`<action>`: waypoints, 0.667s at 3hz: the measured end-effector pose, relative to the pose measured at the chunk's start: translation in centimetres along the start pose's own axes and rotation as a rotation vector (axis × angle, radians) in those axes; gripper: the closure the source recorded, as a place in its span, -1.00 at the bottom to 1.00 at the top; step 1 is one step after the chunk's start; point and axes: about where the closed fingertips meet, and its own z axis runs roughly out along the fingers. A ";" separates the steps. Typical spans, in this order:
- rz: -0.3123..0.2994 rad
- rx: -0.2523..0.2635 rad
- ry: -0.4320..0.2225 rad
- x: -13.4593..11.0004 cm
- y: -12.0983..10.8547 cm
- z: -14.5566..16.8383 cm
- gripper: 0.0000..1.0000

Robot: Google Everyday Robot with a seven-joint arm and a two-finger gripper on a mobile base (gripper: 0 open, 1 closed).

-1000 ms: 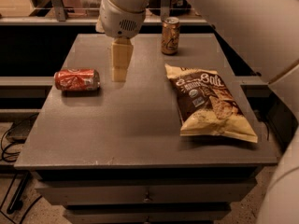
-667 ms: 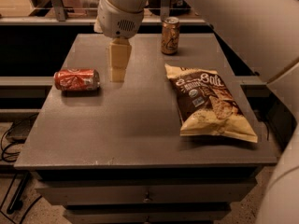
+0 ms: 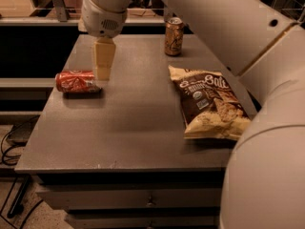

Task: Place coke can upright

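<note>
The coke can (image 3: 76,81) is red with white markings and lies on its side near the left edge of the grey table (image 3: 128,128). My gripper (image 3: 102,74) hangs down from the white wrist, just to the right of the can's right end and slightly behind it, well above the tabletop. It holds nothing that I can see. From this angle it reads as one cream block.
A brown-and-gold can (image 3: 174,36) stands upright at the back of the table. A chip bag (image 3: 209,104) lies flat on the right side. My white arm (image 3: 267,142) fills the right foreground. Drawers sit under the tabletop and cables lie on the floor at left.
My gripper has moved left, closer to the lying coke can. The can, the brown-and-gold can and the chip bag have not moved.
</note>
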 end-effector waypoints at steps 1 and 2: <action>-0.027 0.003 0.008 -1.3 -1.8 1.6 -1.00; -0.043 -0.004 0.015 -2.6 -3.1 3.6 -1.00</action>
